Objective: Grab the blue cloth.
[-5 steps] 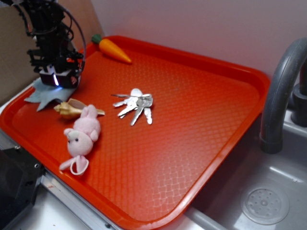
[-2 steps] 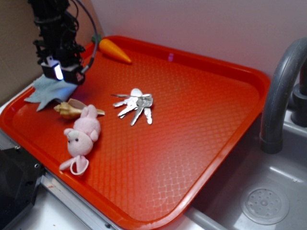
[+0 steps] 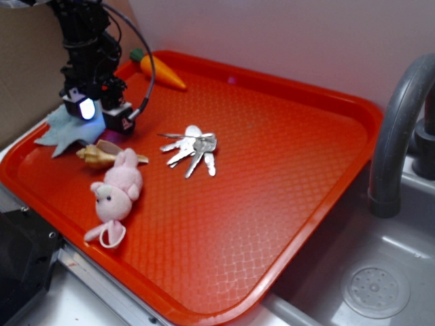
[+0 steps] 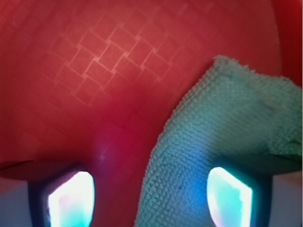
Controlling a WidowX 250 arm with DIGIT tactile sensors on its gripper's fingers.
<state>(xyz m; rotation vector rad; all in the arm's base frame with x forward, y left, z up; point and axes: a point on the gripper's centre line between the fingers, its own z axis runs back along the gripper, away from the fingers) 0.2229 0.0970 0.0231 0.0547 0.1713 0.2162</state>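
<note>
The blue cloth (image 3: 57,129) lies flat at the far left edge of the red tray (image 3: 285,170), a pale blue-grey rag with a ragged outline. My gripper (image 3: 102,115) hangs just above its right end, fingers apart and open. In the wrist view the cloth (image 4: 222,142) fills the right half, reaching in between the two glowing fingertips (image 4: 71,196), with bare tray under the left one. My gripper (image 4: 149,198) holds nothing.
A seashell (image 3: 102,155) and the pink plush bunny (image 3: 115,193) lie just in front of the cloth. A bunch of keys (image 3: 194,151) sits mid-tray and a toy carrot (image 3: 160,69) at the back. A sink with a grey faucet (image 3: 401,129) is at the right.
My gripper has shifted right, toward the keys. The cloth stays lying on the tray in the same place.
</note>
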